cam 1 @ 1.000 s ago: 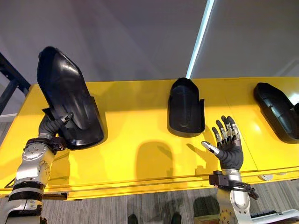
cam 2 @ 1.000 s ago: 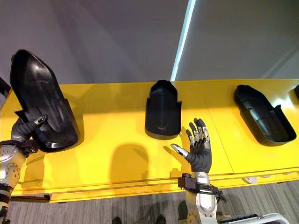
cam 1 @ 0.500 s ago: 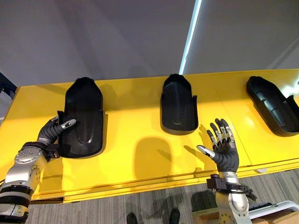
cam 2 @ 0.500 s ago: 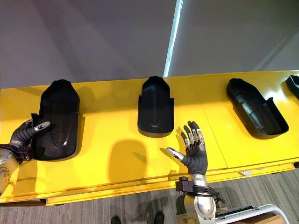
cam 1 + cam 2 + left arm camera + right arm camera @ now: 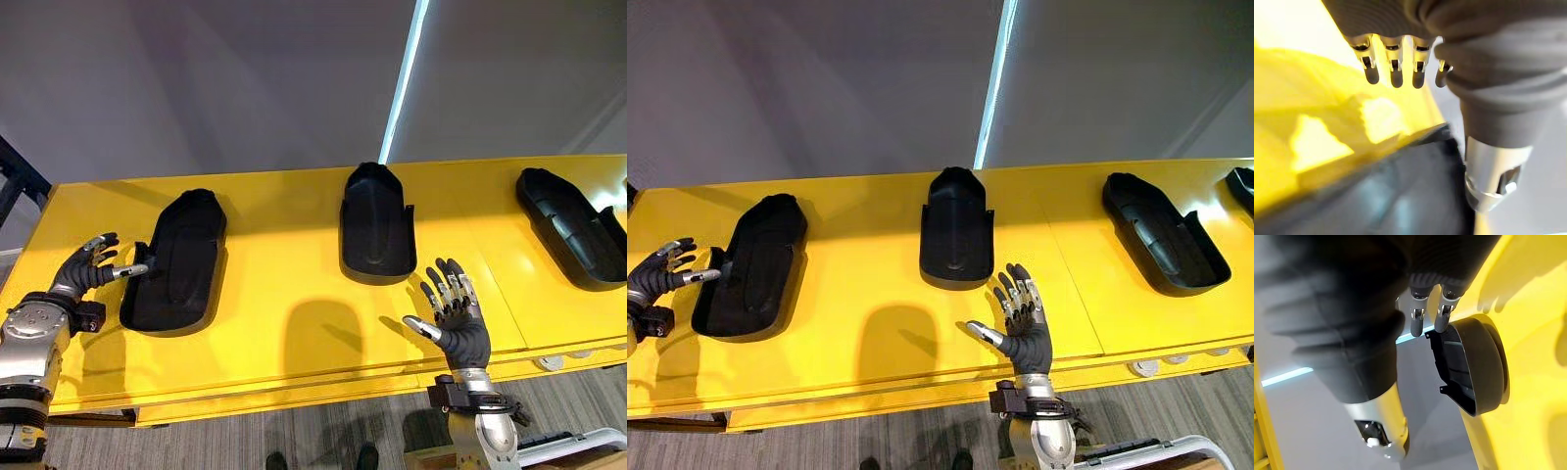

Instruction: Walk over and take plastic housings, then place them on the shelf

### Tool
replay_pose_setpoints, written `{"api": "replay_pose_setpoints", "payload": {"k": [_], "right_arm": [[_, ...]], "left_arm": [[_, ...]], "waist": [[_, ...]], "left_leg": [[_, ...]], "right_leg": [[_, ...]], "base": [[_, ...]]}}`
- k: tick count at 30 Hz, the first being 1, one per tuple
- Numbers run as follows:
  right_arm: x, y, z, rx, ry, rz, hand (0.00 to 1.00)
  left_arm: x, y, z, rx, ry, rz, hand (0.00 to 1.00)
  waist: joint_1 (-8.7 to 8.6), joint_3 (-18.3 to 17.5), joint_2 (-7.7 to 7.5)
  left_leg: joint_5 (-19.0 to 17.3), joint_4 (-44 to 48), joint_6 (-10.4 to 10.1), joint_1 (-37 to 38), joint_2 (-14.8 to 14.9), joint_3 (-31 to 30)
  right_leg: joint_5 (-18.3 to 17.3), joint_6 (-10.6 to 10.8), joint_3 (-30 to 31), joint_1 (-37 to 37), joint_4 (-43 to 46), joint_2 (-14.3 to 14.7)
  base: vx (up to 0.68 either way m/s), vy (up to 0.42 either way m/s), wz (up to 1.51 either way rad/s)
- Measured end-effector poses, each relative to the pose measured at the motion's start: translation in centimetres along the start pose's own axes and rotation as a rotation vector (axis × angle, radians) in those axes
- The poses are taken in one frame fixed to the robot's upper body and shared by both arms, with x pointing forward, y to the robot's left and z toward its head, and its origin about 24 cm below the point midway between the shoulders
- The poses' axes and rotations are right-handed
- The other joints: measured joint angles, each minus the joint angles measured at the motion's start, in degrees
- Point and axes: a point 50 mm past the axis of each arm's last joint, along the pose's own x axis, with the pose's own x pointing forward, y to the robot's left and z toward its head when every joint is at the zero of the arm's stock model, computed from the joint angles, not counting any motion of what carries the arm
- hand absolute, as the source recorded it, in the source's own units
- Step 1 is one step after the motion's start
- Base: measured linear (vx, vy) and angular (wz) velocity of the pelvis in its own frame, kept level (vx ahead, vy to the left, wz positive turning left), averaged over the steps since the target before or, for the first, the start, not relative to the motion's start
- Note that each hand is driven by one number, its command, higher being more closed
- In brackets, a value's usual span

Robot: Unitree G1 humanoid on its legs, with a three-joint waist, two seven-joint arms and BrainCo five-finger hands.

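A: Looking for the left housing point(image 5: 178, 264)?
B: Flat on the yellow shelf point(image 5: 284, 323), long axis pointing away, just beside the spread left hand point(image 5: 88, 269); right hand point(image 5: 456, 318) spread near the middle housing point(image 5: 377, 227).

housings point(image 5: 176, 262) black, plain | shelf point(image 5: 284, 333) solid yellow | hand covers point(image 5: 468, 338) dark ribbed | fingers point(image 5: 1019, 294) silver, dark tips | floor point(image 5: 921, 441) grey streaked
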Motion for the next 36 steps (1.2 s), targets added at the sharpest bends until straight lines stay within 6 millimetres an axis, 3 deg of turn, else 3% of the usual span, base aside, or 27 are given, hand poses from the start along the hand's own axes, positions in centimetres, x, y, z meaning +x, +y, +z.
{"api": "replay_pose_setpoints", "payload": {"k": [5,8,9,11,12,14,17,19,23,26,36], "right_arm": [[0.0,0.0,0.0,-0.001,0.001,-0.001,0.00],[0.0,0.1,-0.1,-0.003,0.005,0.007,0.00],[0.0,0.0,-0.1,-0.004,0.006,0.006,0.00],[-0.1,0.0,-0.1,-0.004,0.009,0.005,0.00],[-0.1,0.0,-0.1,-0.007,0.010,0.007,0.00],[-0.3,-0.2,-0.2,-0.009,0.016,0.006,0.00],[-0.6,-0.7,-0.1,-0.005,0.011,-0.026,0.00],[-0.6,-1.2,0.1,0.004,-0.012,-0.072,0.00],[0.0,-0.7,0.1,0.021,-0.031,-0.050,0.00],[0.5,-0.2,0.3,0.028,-0.044,-0.025,0.00],[1.8,0.3,1.0,0.013,-0.093,0.005,0.00]], "left_arm": [[0.4,-0.9,3.2,-0.143,-0.153,-0.017,0.00],[0.6,0.4,6.5,-0.160,-0.292,0.084,0.00],[0.0,1.4,8.1,-0.146,-0.373,0.157,1.00],[-1.2,2.4,10.0,-0.141,-0.497,0.256,1.00],[-2.9,2.9,11.0,-0.142,-0.614,0.353,1.00],[-5.7,2.6,10.7,-0.166,-0.741,0.467,1.00],[-9.9,-0.5,6.4,-0.206,-0.745,0.557,1.00],[-12.6,-5.7,1.6,-0.315,-0.561,0.525,1.00],[-15.2,-10.3,-1.3,-0.416,-0.381,0.450,1.00],[-15.7,-11.5,-1.7,-0.448,-0.347,0.407,1.00],[-14.8,-12.9,-3.2,-0.466,-0.289,0.296,1.00]], "waist": [[0.15,-0.5,0.86],[0.24,-1.3,1.70],[0.17,-1.8,1.97],[0.23,-2.3,2.20],[0.31,-2.7,2.35],[0.77,-3.4,2.68],[1.83,-3.8,2.84],[2.62,-3.9,2.73],[3.17,-3.8,2.60],[3.23,-3.3,2.53],[2.70,1.8,1.48]], "left_leg": [[0.0,0.0,0.0,0.9,-0.1,-0.2],[0.0,0.0,0.0,1.1,0.0,-0.4],[0.0,0.0,0.0,1.0,0.0,-0.4],[0.0,0.0,0.0,1.0,0.0,-0.4],[0.0,0.0,0.0,1.0,0.0,-0.4],[0.0,-0.1,0.0,1.0,0.0,-0.4],[0.0,-0.1,0.0,1.0,0.0,-0.8],[0.0,-0.1,0.0,0.5,-0.1,-2.3],[0.2,-0.1,0.2,-0.6,-0.3,-3.8],[0.5,-0.3,0.3,-1.7,-0.3,-4.9],[1.6,-0.1,0.5,-5.0,-1.0,-6.7]], "right_leg": [[0.0,0.0,-0.2,1.2,-0.3,0.0],[0.0,0.0,-0.3,1.5,-0.3,0.0],[0.0,0.0,-0.3,1.4,-0.3,0.0],[0.0,0.0,-0.3,1.4,-0.3,0.0],[0.0,0.0,-0.3,1.4,-0.4,0.0],[0.0,0.0,-0.2,1.4,-0.5,0.0],[0.0,0.0,-0.6,1.8,-0.9,0.1],[0.0,0.0,-2.2,2.4,-1.2,0.0],[0.0,0.0,-3.5,2.3,-1.2,-0.1],[0.0,0.0,-4.4,1.7,-1.2,-0.2],[0.0,0.1,-6.2,-1.3,-0.2,-1.0]], "base": [[0.00,0.002,0.01],[-0.02,0.005,0.01],[0.00,0.000,0.00],[0.00,0.000,0.00],[0.00,0.000,0.00],[0.00,0.000,0.00],[0.00,0.003,0.07],[-0.03,0.003,0.31],[-0.04,0.009,0.23],[-0.05,0.006,0.16],[-0.01,0.012,0.10]]}}
